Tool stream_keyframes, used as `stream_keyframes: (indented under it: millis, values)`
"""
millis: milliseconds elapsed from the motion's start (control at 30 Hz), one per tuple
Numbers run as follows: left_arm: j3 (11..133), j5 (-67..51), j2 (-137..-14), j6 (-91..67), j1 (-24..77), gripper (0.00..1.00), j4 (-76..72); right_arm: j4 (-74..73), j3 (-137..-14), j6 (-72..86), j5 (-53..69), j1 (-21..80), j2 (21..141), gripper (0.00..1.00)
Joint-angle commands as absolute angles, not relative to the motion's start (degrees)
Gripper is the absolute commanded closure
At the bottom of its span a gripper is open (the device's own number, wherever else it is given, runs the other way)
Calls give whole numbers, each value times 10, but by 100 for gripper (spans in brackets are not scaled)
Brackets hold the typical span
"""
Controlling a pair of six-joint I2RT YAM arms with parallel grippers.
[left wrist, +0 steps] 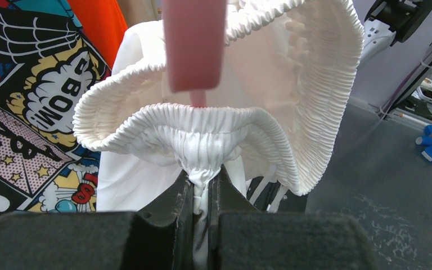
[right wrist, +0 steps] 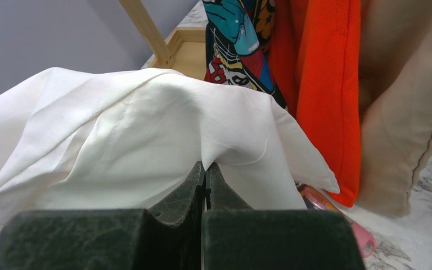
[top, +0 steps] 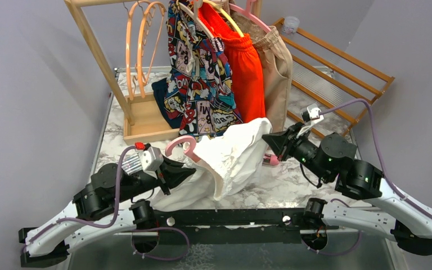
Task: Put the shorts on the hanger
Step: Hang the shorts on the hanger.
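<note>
The left fingers [left wrist: 187, 188] are pinched tight on the puffy waistband of the shorts [left wrist: 202, 135], right at its middle fold, with cloth squeezed between them. Just above and past these fingers is the pink hanger [left wrist: 194, 45]. It pokes down into the open waist, and from the top its hook [top: 183, 143] curls up right beside the left fingers [top: 180, 173]. Nothing seems to hold the hanger, but I cannot tell what keeps it up. The shorts [top: 230, 157] stretch like a tent from one set of fingers to the other, and the low part rests on the desk [top: 292, 180]. The right fingers [right wrist: 199, 177] are closed all the way on a fold of plain cloth [right wrist: 118, 124] at the far side. A pink can peeks out low, just below and to the right of them. The comic shorts [top: 199, 84] and orange shorts [top: 247, 73] hang close behind both sets of fingers. What could go wrong? If the two arms pull apart too hard, the cloth may slip out of one pinch. If they lift, the loose hanger may tip and slide out of the waist. The shorts could also bump the clothes hanging behind.
</note>
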State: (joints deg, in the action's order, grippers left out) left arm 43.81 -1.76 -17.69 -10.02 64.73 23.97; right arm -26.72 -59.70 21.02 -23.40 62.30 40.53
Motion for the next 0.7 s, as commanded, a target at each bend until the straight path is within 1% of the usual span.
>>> stream_keyframes:
  millis: [0,200,367,400,433,500,533,567,600,667]
  values:
    - [463,-21,-191,-91,647,100,186,-322,-596,241,-275,626,391,99]
    - [455,-7,-224,-65,647,100,140,-419,-563,324,-264,627,357,99]
    - [452,3,-245,-50,646,100,119,-453,-519,366,-229,626,319,99]
    - [451,4,-250,-49,646,100,120,-461,-522,363,-227,626,316,96]
    - [451,2,-255,-48,647,100,123,-469,-531,354,-227,627,316,86]
    - [454,0,-267,-46,647,100,136,-475,-556,320,-224,626,318,62]
    - [455,-1,-271,-45,647,100,144,-477,-571,301,-222,626,320,53]
    - [456,0,-275,-43,646,100,155,-479,-587,277,-219,626,324,46]
    - [457,0,-278,-43,647,100,164,-479,-604,252,-215,626,328,41]
    - [455,-1,-282,-46,647,100,179,-479,-633,205,-197,626,336,38]
